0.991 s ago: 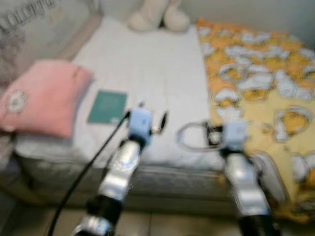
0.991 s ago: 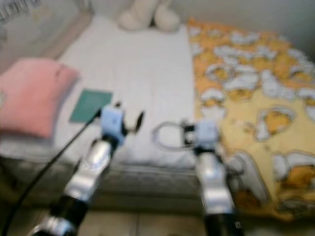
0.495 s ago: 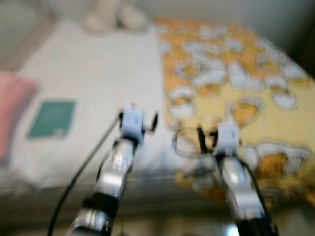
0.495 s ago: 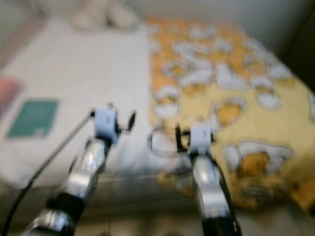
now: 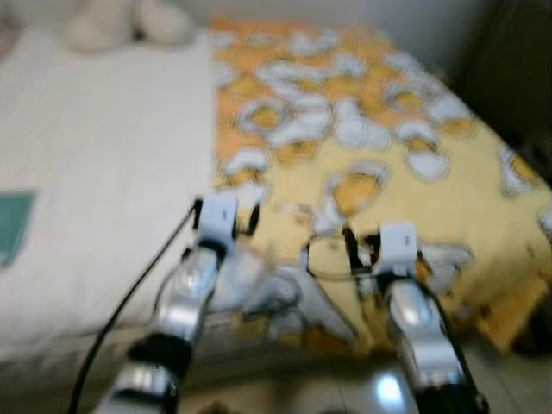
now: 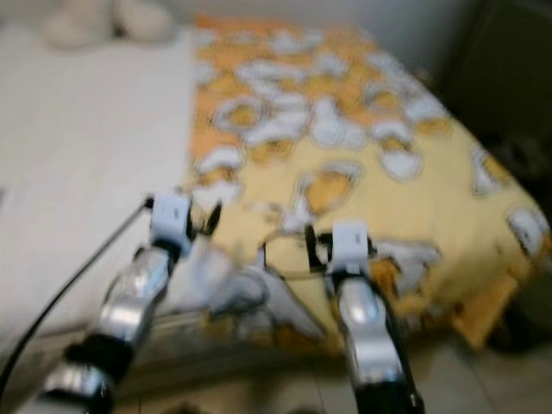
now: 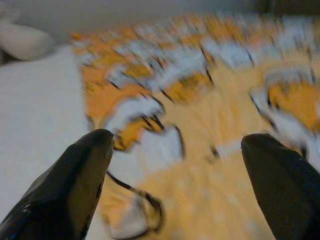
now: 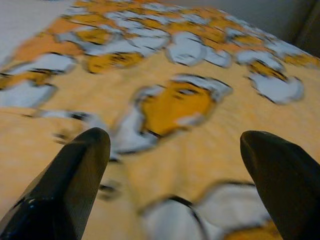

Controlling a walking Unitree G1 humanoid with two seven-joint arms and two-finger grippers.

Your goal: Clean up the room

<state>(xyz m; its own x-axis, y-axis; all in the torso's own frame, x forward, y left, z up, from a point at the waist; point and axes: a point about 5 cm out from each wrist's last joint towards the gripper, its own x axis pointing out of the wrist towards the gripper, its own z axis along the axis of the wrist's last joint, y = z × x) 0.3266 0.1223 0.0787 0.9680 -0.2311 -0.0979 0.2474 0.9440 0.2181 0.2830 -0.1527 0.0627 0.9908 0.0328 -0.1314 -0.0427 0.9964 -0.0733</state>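
While both arms reach out over the near edge of the bed [image 5: 95,198], the step in hand looks like the approach to the yellow patterned blanket [image 5: 371,147], the most likely thing to be straightened in tidying this room. The blanket covers the right part of the bed and spills over the near edge, where it bunches in rumpled folds between the two arms. The left gripper [image 7: 175,150] hovers just over the blanket's left border, where it meets the white sheet [image 7: 35,115], its two black fingers spread wide with nothing between them. The right gripper [image 8: 175,145] hangs over the blanket further right, fingers likewise wide apart and empty, apart from the cloth as far as the blur lets me judge. The next move probably calls for lowering one or both grippers onto the crumpled near edge and closing on a fold. A pale plush toy [image 5: 129,21] rests at the far left of the bed.
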